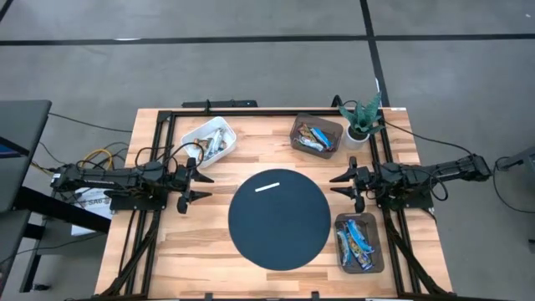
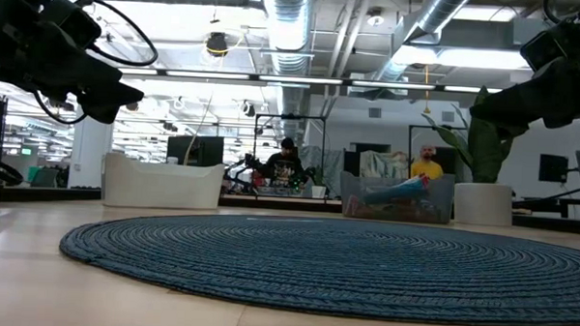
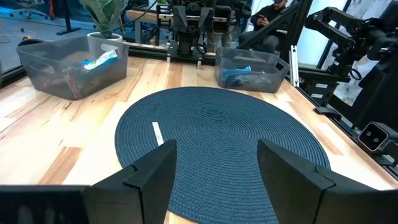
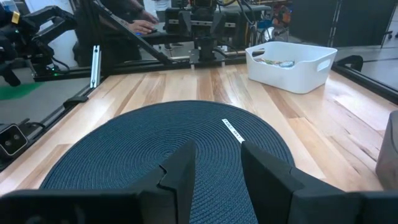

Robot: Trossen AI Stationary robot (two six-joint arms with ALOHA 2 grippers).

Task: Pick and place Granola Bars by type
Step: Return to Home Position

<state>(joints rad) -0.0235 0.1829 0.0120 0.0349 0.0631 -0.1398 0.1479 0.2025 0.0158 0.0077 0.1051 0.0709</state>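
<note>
Granola bars lie in three bins around a round dark blue mat (image 1: pixel 280 230). Some are in a white bin (image 1: pixel 227 127) at the far left. Blue and orange ones (image 1: pixel 315 136) fill a grey bin (image 1: pixel 334 125) at the far right. Mostly blue ones (image 1: pixel 356 241) lie in a grey bin (image 1: pixel 378 219) at the near right. A thin white strip (image 1: pixel 269 186) lies on the mat. My left gripper (image 1: pixel 194 184) hovers open at the mat's left edge. My right gripper (image 1: pixel 341 186) hovers at its right edge, open more narrowly. Nothing is between the fingers of either.
A potted plant (image 1: pixel 364 121) stands at the far right corner, beside the far grey bin. A black frame (image 1: pixel 251 113) runs along the table's far and side edges. People sit in the room beyond the table (image 2: pixel 288 163). Bare wood lies between the mat and the bins.
</note>
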